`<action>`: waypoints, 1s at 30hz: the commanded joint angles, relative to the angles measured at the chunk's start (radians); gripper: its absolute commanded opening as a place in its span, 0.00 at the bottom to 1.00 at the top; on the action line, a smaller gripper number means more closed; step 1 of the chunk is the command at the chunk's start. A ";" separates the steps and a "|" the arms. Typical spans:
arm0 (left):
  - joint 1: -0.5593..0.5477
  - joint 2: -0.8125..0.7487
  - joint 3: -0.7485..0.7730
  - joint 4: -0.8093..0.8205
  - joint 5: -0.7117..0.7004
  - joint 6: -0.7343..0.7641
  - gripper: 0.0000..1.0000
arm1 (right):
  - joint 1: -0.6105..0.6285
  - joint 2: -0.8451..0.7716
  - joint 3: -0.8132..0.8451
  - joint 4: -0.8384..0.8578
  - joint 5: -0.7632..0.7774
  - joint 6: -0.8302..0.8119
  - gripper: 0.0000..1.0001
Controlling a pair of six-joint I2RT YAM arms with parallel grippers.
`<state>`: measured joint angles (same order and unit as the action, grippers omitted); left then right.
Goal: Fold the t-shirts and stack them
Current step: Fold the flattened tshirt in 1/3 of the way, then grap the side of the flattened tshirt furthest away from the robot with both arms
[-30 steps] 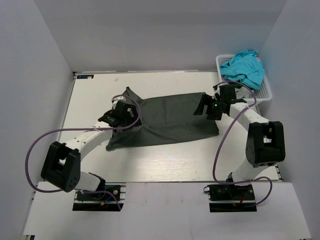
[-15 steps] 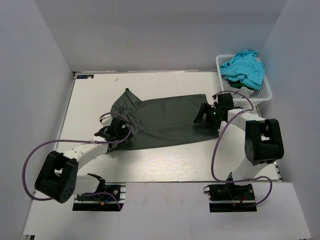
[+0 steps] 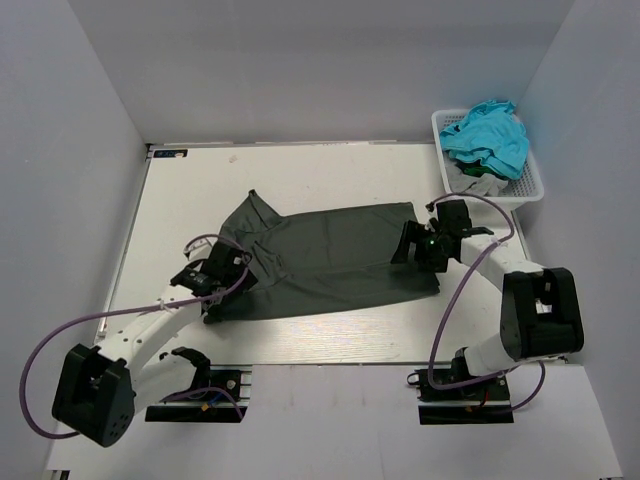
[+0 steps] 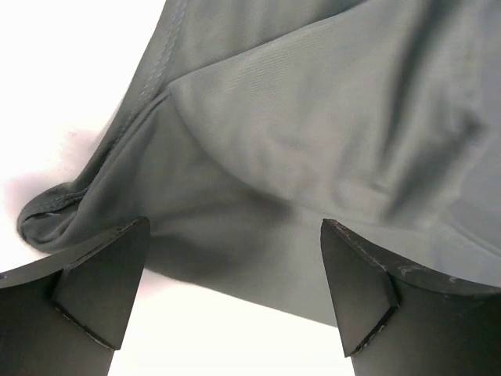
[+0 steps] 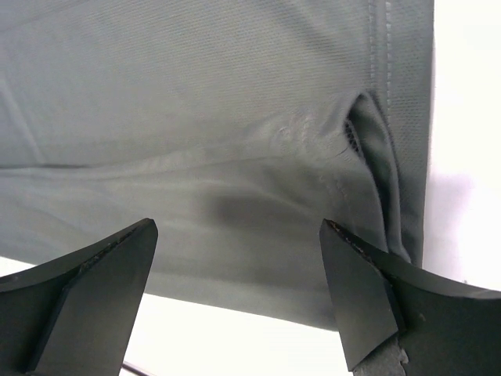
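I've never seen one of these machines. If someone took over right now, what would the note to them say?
Left tool: open, empty, at the dark shirt's near-left corner.
Right tool: open, empty, at that shirt's right end.
Dark shirt: lying flat across the table, one sleeve sticking out far left.
Turquoise shirt: heaped in the basket, far right, with light grey cloth under it.
Done: one shirt laid out; no stack yet.
Left: finish folding it, then fold and stack the rest.
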<state>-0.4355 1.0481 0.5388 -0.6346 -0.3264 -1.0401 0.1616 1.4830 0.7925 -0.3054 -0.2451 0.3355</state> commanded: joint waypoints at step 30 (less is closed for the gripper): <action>0.167 1.277 1.494 -0.060 0.024 0.508 0.72 | 0.018 0.556 0.973 -0.262 0.296 -0.101 0.90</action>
<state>-0.2653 2.3589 2.0380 -0.7616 -0.3664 -0.5663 0.1875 2.0064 1.7199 -0.5549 0.0277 0.2314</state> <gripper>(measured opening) 0.740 0.902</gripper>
